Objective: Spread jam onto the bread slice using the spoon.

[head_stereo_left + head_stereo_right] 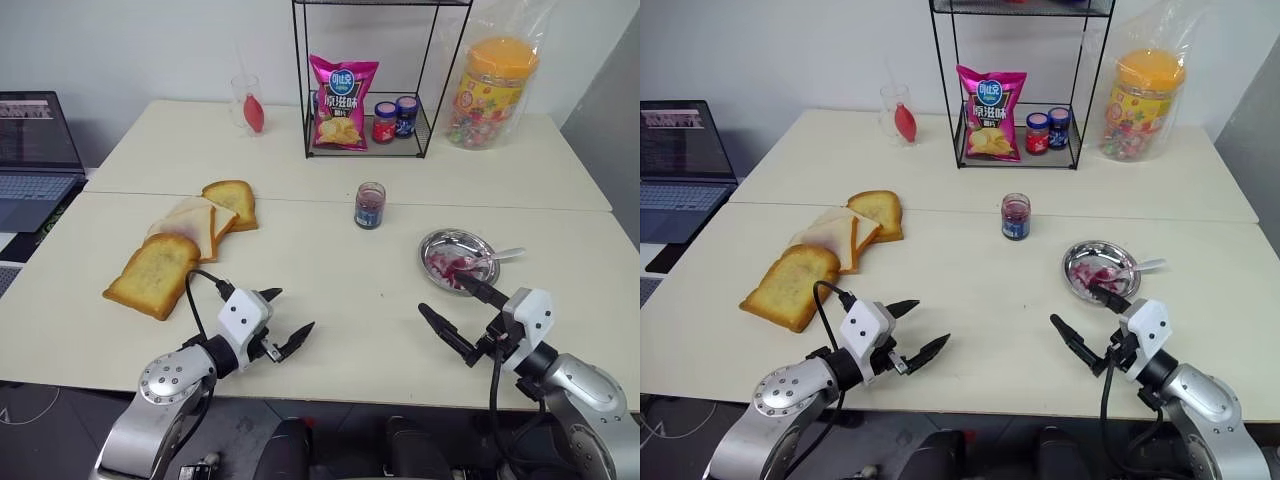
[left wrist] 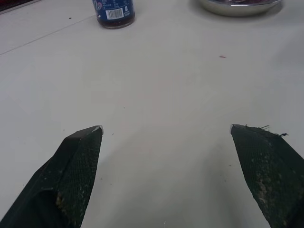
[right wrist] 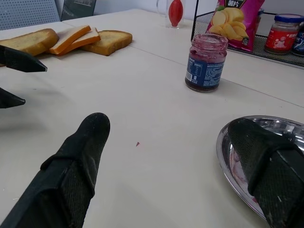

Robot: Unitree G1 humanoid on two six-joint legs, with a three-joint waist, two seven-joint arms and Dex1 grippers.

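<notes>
Head-camera view: left gripper (image 1: 283,322) lower left of frame, fingers spread wide, empty, over bare worktop (image 1: 350,310). Right gripper (image 1: 462,312) lower right, fingers also wide apart, empty, upper finger tip near rim of steel plate (image 1: 436,242). Plate right of centre, holding jam (image 1: 446,266) smears; spoon (image 1: 497,257) resting in plate, handle out over right rim. Bread slice (image 1: 154,274) left of centre, flat on worktop, front of row of four slices. Jam jar (image 1: 370,205) centre, upright, well apart from plate.
</notes>
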